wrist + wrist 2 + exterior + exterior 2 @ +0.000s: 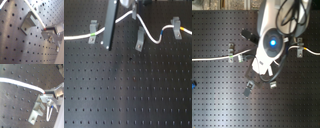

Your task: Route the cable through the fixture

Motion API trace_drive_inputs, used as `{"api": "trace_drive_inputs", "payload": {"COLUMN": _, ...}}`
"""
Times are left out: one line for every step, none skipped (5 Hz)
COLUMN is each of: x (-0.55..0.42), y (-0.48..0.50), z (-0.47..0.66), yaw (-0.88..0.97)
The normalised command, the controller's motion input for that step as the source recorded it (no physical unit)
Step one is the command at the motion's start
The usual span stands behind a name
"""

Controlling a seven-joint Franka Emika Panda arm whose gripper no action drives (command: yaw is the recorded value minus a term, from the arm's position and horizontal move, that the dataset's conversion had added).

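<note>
The white cable (76,36) runs across the black perforated board in the first exterior view. It passes the left fixture (94,27), where its green-yellow band (93,34) shows, rises to my gripper (132,11), drops past the middle fixture (140,41), then reaches the right fixture (176,22) by the yellow band (182,29). Both wrist views show my gripper (45,29) shut on the cable (37,18) right beside the middle fixture (28,23). The second wrist view shows the cable (20,83) crossing just past that fixture (37,112). I cannot tell whether it sits in the slot.
In the second exterior view the arm (272,42) covers the board's middle, with fixtures at the second exterior view's left (231,50), lower middle (249,87) and right (298,51). A small blue object (193,85) sits at the second exterior view's left edge.
</note>
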Motion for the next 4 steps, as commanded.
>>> {"api": "trace_drive_inputs", "payload": {"x": -0.028, "y": 0.082, "z": 0.20, "yaw": 0.00}}
{"api": "trace_drive_inputs", "payload": {"x": -0.082, "y": 0.066, "z": 0.61, "yaw": -0.09}}
{"api": "trace_drive_inputs", "payload": {"x": -0.203, "y": 0.123, "z": 0.22, "yaw": 0.00}}
{"api": "trace_drive_inputs", "payload": {"x": -0.200, "y": 0.169, "z": 0.00, "yaw": 0.06}}
